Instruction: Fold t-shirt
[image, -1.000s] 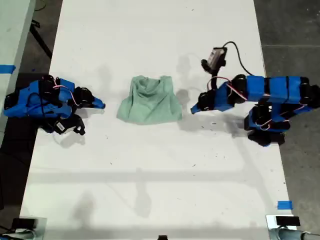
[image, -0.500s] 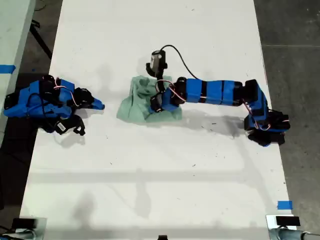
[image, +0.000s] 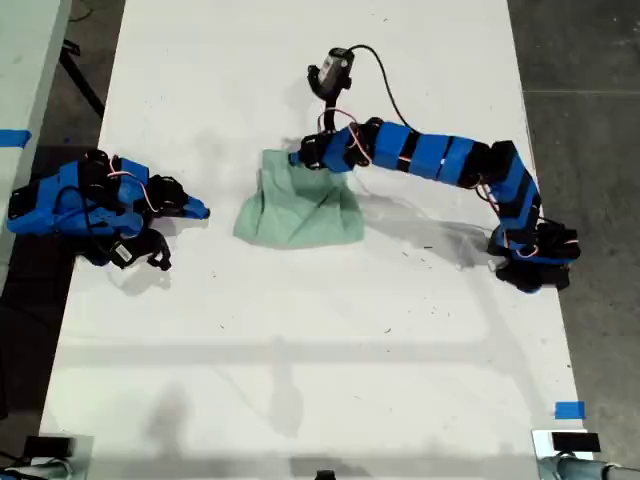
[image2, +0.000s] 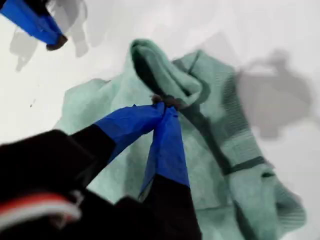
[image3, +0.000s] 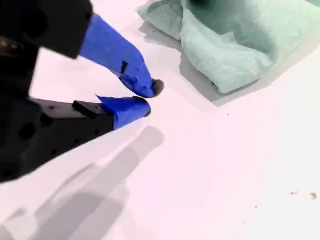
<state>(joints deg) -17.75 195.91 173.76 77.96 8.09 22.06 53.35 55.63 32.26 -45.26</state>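
White surface (image: 300, 330) lies bare around the shirt (image: 300, 210); my first hand (image2: 164, 102) pinches its edge, my second hand (image3: 145, 97) sits narrow beside it.

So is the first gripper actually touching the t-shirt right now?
Touching. The first wrist view shows my first gripper with its tips closed together on a raised fold of the t-shirt.
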